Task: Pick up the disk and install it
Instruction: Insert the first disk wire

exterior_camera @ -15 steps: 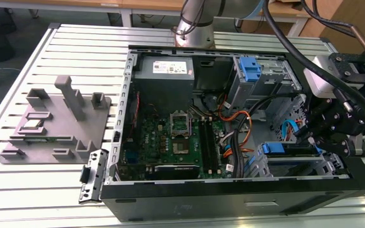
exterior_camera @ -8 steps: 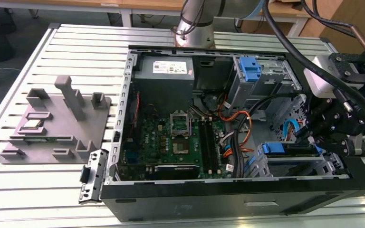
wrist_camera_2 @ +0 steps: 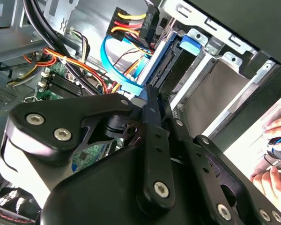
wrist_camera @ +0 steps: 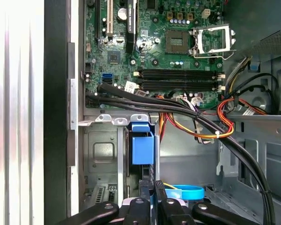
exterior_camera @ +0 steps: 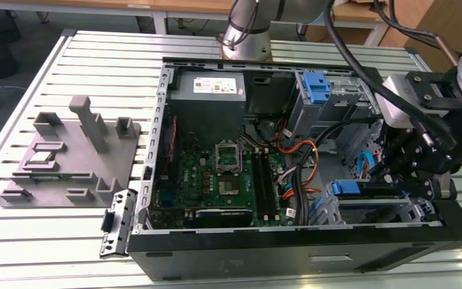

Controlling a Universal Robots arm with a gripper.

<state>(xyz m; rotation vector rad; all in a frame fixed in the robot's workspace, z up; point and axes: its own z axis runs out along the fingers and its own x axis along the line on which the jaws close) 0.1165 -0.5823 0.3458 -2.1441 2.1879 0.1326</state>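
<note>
Black tool (exterior_camera: 411, 174) lowered inside the open black computer case (exterior_camera: 295, 253) on the slatted metal counter (exterior_camera: 70, 241), at the drive cage on the exterior view's right. Fingers (wrist_camera: 147, 199) closed around the edge of the blue-railed silver disk (wrist_camera: 141, 150), standing upright in its bay slot beside the green motherboard (wrist_camera: 159, 42).

Green motherboard (wrist_camera: 168, 51) across the open case, empty CPU socket (wrist_camera: 213, 40) with its metal frame, dark RAM slots (wrist_camera: 178, 79) just beside it. Black cable bundle (wrist_camera: 178, 110) runs across the board edge and down over the grey drive cage (wrist_camera: 103, 154); orange/red/yellow wires (wrist_camera: 196, 131) under it. Blue latch (wrist_camera: 142, 144) sits in the cage slot. Black gripper (wrist_camera: 157, 201) hangs at that slot, fingers close together, a blue cable loop (wrist_camera: 187, 191) beside them.
</note>
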